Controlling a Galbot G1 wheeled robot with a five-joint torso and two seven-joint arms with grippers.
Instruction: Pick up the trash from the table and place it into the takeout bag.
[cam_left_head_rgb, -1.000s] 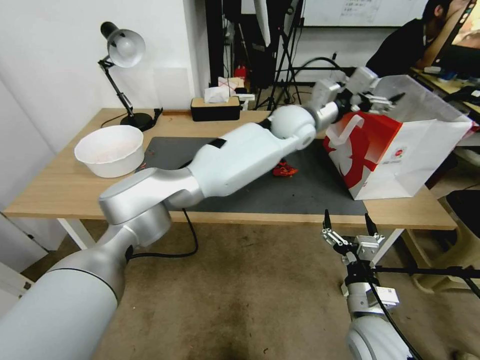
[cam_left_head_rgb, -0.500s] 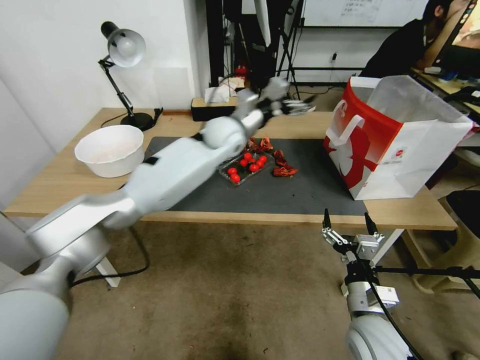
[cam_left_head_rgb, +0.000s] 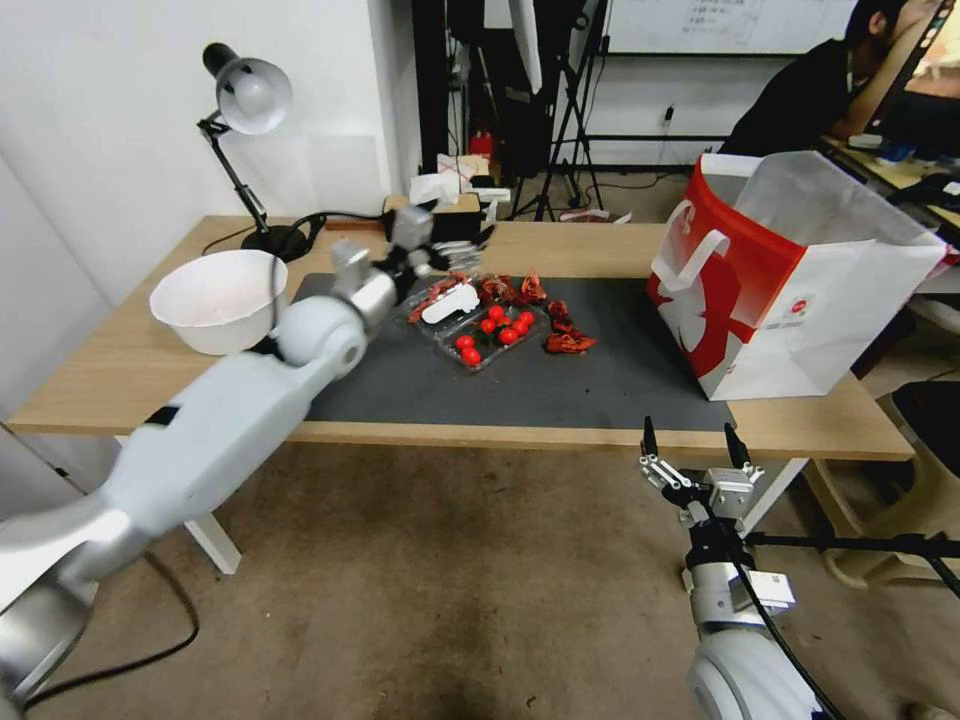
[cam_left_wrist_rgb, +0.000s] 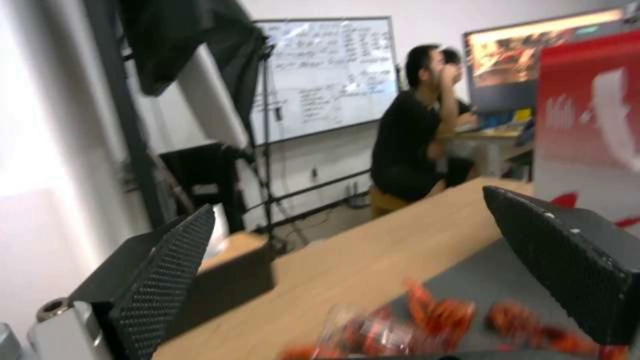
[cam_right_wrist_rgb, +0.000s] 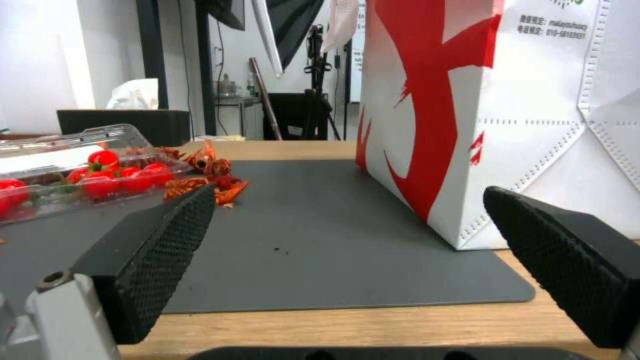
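One takeout bag (cam_left_head_rgb: 800, 290) stands upright at the right end of the worktop (cam_left_head_rgb: 100, 380), partly on the dark mat (cam_left_head_rgb: 600, 370). Red scraps (cam_left_head_rgb: 565, 335) lie mid-mat, just beside a clear tray of cherry tomatoes (cam_left_head_rgb: 490, 335). Above the tray's back-left side hangs the left claw (cam_left_head_rgb: 440, 250), fingers spread and empty. Off the front edge, right of centre, the right claw (cam_left_head_rgb: 692, 445) waits with fingers apart. A white bowl (cam_left_head_rgb: 218, 298) sits near the left end.
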